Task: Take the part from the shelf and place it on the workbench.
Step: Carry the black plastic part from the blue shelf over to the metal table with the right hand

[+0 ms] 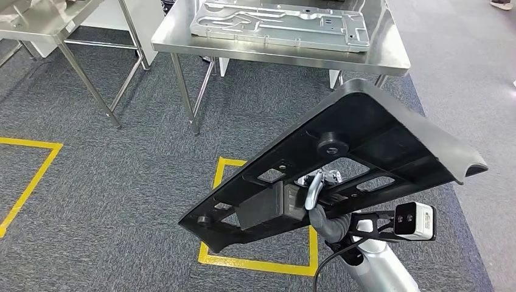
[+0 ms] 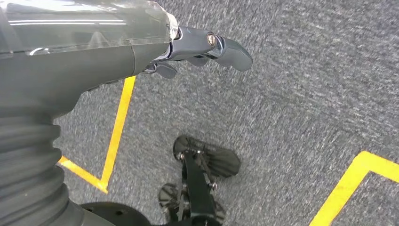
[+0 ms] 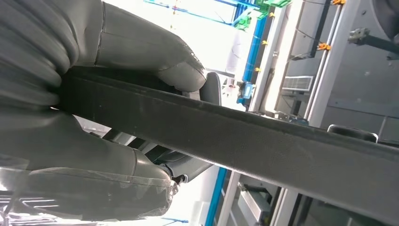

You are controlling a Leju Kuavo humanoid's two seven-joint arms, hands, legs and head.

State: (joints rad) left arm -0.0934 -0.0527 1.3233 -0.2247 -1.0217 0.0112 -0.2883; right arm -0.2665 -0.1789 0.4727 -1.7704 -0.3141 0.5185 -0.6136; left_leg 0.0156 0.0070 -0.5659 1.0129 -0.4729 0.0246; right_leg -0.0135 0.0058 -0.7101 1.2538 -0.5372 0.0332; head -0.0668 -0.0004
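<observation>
Gripping the part [image 1: 365, 137], the right robot hand [image 1: 316, 204] is seen from the head view under the part's lower half, its fingers curled over an edge of one of the cut-outs; in the right wrist view the thumb [image 3: 155, 61] is pressed on one face of the part [image 3: 263, 141] and the fingers [image 3: 117, 165] on the other, so the part's edge is clamped between them. The part, a large black flat moulded panel with openings and a round boss, is held tilted in the air above the grey carpet [image 1: 122, 182], one end low and near the robot, the other end raised toward the bench [image 1: 377, 58]; it is not touching the bench; on the bench a grey metal plate [image 1: 280, 24] is lying flat. Yellow tape lines [image 1: 255, 263] are marked on the carpet beneath the part. The left robot hand [image 2: 197, 47] is hung over the carpet, nothing held, its fingers loosely extended and apart.
</observation>
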